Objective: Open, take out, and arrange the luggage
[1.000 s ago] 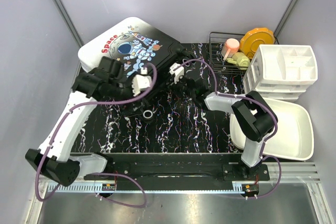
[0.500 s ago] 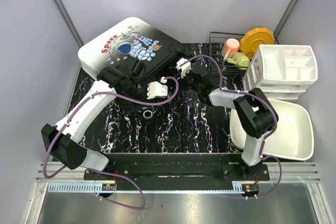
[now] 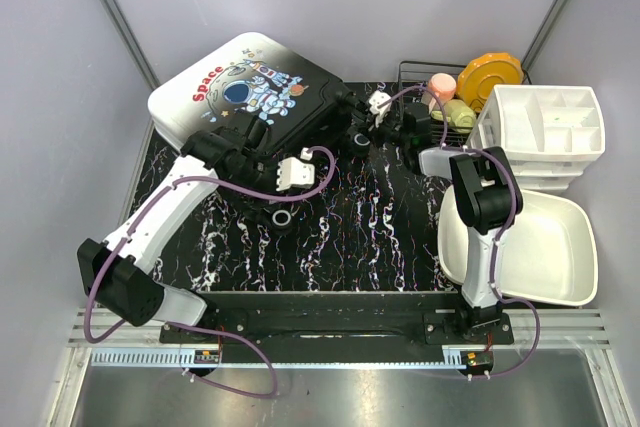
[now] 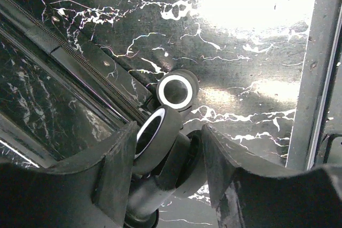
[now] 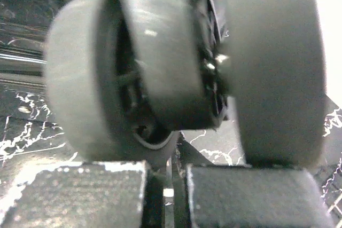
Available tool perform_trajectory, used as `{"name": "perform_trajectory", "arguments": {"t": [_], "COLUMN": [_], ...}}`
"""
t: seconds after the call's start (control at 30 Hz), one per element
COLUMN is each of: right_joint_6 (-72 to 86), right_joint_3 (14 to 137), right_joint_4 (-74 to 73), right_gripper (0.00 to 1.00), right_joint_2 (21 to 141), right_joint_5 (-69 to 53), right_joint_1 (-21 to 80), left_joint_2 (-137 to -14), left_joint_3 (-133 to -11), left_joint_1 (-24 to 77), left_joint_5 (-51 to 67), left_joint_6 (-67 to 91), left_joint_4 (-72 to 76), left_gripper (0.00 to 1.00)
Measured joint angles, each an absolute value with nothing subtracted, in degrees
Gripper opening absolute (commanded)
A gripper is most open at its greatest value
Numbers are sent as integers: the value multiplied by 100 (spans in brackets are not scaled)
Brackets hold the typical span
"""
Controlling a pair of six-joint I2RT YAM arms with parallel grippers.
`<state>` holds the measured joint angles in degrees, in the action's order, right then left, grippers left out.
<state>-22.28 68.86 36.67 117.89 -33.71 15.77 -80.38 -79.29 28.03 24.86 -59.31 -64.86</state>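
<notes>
Item: the luggage [image 3: 245,87], a hard-shell suitcase lying flat and closed, printed side up, at the far left of the marbled black table [image 3: 380,227]. Judged rigid, bulky and likely heavy for these arms, with a glossy shell that offers no purchase. The better holds are probably the black trim, the zip line [image 4: 37,33] or a handle (none visible here). Left gripper [image 4: 166,142]: jaws roughly half open, straddling a twin caster [image 4: 157,134] at the case's near edge; whether the pads press on it cannot be told. Casters swivel and roll, so they are judged a poor hold for lifting but usable for dragging. Right gripper [image 5: 166,177]: jaws closed together with nothing seen between them, close up against a second caster [image 5: 155,62] at the case's right corner. Further right, well apart from the case: wire rack [image 3: 415,82], white drawer organiser [image 3: 545,132], white basin [image 3: 560,247].
</notes>
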Motion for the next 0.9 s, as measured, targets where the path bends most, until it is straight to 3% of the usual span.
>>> {"name": "perform_trajectory", "arguments": {"t": [0.37,0.8,0.9], "right_joint_6": [-1994,-744,-642], "right_joint_3": [8611,11102,11476], "right_joint_4": [3669,2985,2613], "right_gripper": [0,0,16], "right_joint_2": [13161,14647,14781], "right_joint_5": [-5236,-5599,-5334], "right_joint_1": [1033,1100,1225], "left_joint_2": [-8248,-8543,-8595], "left_joint_3": [-8014,-8200,-8215], "left_joint_1": [2633,2615,2615], "left_joint_5": [2661,2873,2884], "left_joint_6": [-6237,-6495,-6490], "left_joint_4": [-6508,-6733,-6746], "left_gripper": [42,43,56]}}
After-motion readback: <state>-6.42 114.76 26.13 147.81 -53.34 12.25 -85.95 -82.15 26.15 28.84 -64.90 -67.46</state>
